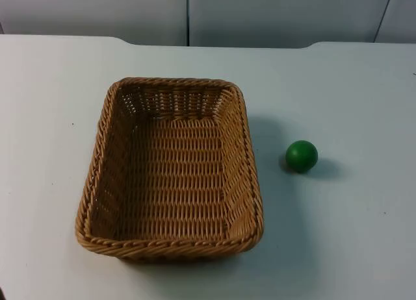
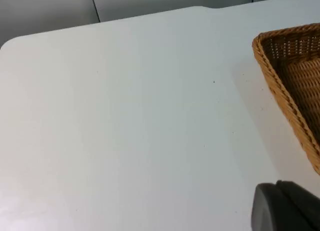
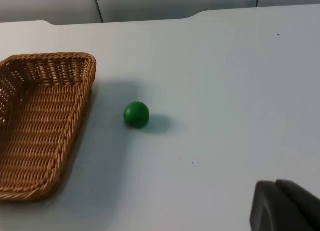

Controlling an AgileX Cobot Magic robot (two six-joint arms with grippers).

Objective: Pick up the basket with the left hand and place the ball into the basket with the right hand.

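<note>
Ball (image 3: 136, 114) well apart from right gripper (image 3: 285, 206)

The top view looks down and forward from a fixed point onto the white table (image 1: 58, 118), taking in the grey partition wall (image 1: 273, 14) at its far edge. The left wrist view looks along the left gripper (image 2: 287, 208) from well above the table, catching one corner of the basket (image 2: 292, 76). The right wrist view looks past the right gripper (image 3: 285, 206), seemingly from similar height, sharing basket and ball (image 3: 136, 114) with the top view.
</note>
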